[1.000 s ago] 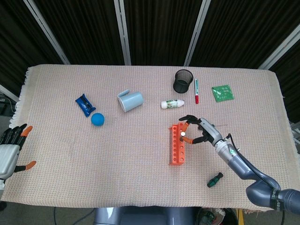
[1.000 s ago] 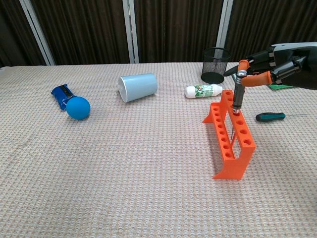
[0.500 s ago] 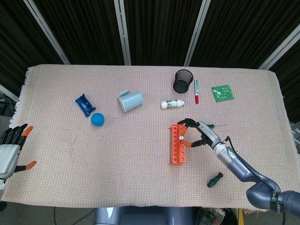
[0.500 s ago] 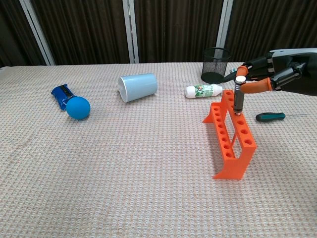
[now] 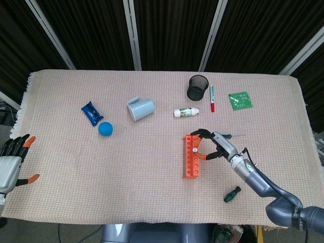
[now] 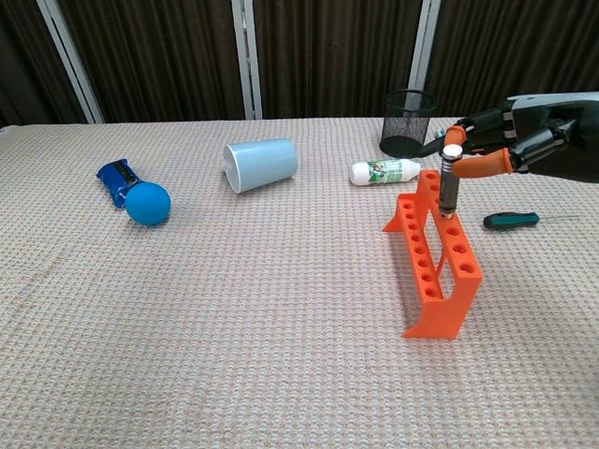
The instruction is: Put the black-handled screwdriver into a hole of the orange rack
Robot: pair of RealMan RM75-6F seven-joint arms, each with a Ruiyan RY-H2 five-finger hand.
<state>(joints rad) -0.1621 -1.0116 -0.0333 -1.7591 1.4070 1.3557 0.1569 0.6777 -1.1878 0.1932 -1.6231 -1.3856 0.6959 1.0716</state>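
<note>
The right robot hand is pinching the top of the screwdriver, which is standing straight in a far hole of the orange rack, so it should be letting go gently, without tipping the rack.

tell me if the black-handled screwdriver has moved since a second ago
Yes. In the chest view the black-handled screwdriver has sunk lower into the orange rack, its cap now nearer the rack's top than before, with the right hand at its handle.
</note>
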